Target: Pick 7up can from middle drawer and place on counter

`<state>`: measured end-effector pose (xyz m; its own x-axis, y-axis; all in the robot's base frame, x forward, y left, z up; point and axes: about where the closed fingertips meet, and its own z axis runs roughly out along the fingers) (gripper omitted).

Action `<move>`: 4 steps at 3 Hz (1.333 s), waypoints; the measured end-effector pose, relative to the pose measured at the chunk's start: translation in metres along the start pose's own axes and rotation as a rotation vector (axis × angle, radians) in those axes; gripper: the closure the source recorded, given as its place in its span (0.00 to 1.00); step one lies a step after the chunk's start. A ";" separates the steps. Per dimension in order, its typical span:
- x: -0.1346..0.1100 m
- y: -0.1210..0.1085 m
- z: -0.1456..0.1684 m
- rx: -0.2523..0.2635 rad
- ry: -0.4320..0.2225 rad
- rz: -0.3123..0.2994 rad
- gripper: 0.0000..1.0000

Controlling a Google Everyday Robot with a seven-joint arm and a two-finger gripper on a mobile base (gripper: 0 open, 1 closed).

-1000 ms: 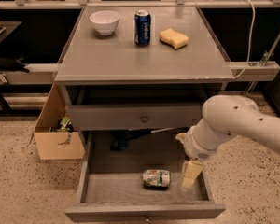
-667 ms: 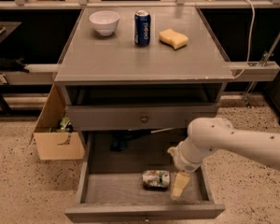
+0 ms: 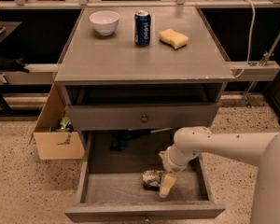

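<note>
Shifted left, the end effector (image 3: 167, 185) sits just beside the 7up can (image 3: 152, 178) in the open drawer (image 3: 113, 188); grip unclear.

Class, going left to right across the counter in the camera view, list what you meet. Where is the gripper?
On the counter: white bowl → dark blue can → yellow sponge. The gripper is down in the open drawer, next to the 7up can.

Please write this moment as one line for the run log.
stage: approach | gripper: low in open drawer, beside 7up can | 7up can: lying on drawer floor | counter: can not yet placed
</note>
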<state>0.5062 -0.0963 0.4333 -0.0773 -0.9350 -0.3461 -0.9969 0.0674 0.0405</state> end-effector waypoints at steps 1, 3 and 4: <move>0.010 -0.015 0.027 -0.002 -0.004 0.030 0.00; 0.030 -0.029 0.065 -0.031 -0.001 0.074 0.35; 0.032 -0.029 0.067 -0.034 -0.003 0.077 0.58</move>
<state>0.5315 -0.1047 0.3584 -0.1535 -0.9264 -0.3438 -0.9870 0.1269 0.0985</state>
